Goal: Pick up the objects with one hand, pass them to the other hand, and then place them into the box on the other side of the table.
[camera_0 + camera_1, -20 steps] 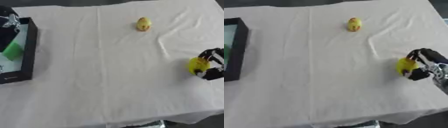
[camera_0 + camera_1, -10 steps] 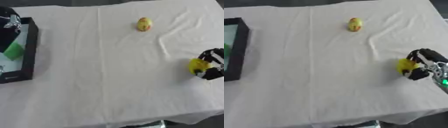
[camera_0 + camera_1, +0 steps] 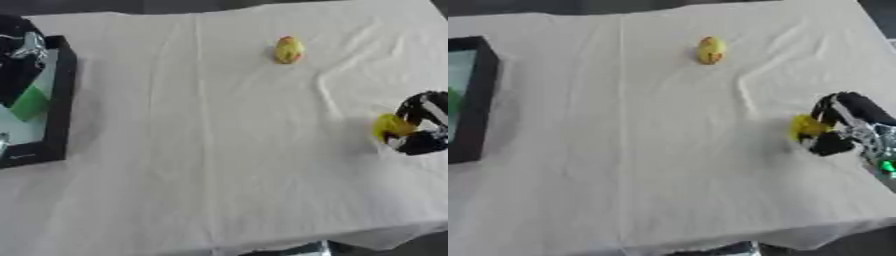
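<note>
Right hand point(image 3: 846, 125) sits at the right edge of the table with its fingers curled round a small yellow object point(image 3: 805, 127), the thumb below and the fingers arched over the top, so the object is pinched between them low over the white tablecloth point(image 3: 227, 150). Whether the object is already off the cloth or only touching it cannot be told. That grasp reads as the pick-up step of the task, with the yellow side left facing inward toward the table's middle, which would suit a hand-over to the other arm.

Further out, a second item, a yellow egg-shaped object point(image 3: 289, 49) with a reddish patch, lies alone on the cloth near the far edge, well apart from the hand and untouched. It looks like the next thing to be collected.

On the opposite side of the table stands the black-walled box point(image 3: 63, 107), its inside showing a green shape point(image 3: 31, 104). Over its far end hangs the left hand point(image 3: 22, 50), dark with silver parts; its fingers cannot be made out. Its position above the box suggests it is waiting there to receive and drop items, since the box is the goal.
</note>
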